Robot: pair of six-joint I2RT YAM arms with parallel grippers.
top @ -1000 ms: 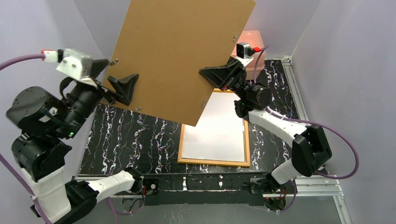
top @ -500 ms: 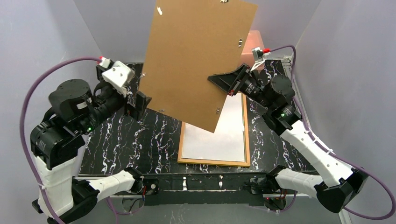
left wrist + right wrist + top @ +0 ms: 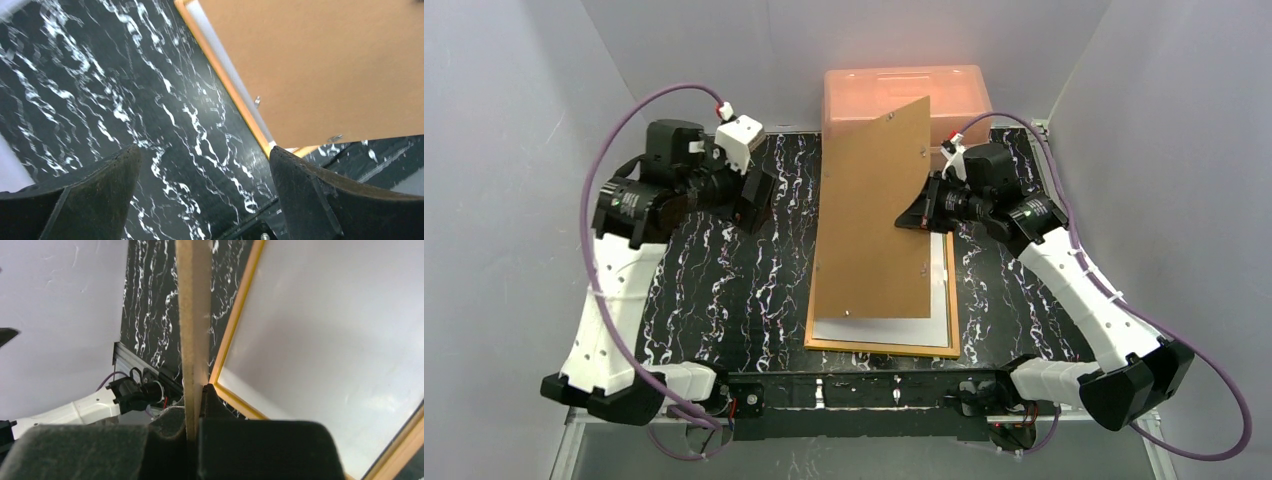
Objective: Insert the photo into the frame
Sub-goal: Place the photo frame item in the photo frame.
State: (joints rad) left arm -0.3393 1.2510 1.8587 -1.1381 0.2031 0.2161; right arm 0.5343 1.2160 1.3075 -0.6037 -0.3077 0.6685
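My right gripper (image 3: 921, 213), right of centre in the top view, is clenched on the right edge of the brown backing board (image 3: 874, 220). My wrist view shows that edge wedged between my pads. The board stands tilted above the frame (image 3: 879, 347), which lies flat on the marbled table (image 3: 714, 290) at lower centre, and hides most of it. The white sheet (image 3: 884, 331) inside the orange border shows no printed picture, so I cannot tell whether it is the photo. My left gripper (image 3: 762, 205), upper left, hangs spread wide, holding nothing. The board also cuts off part of the pink box (image 3: 874, 85) at top centre.
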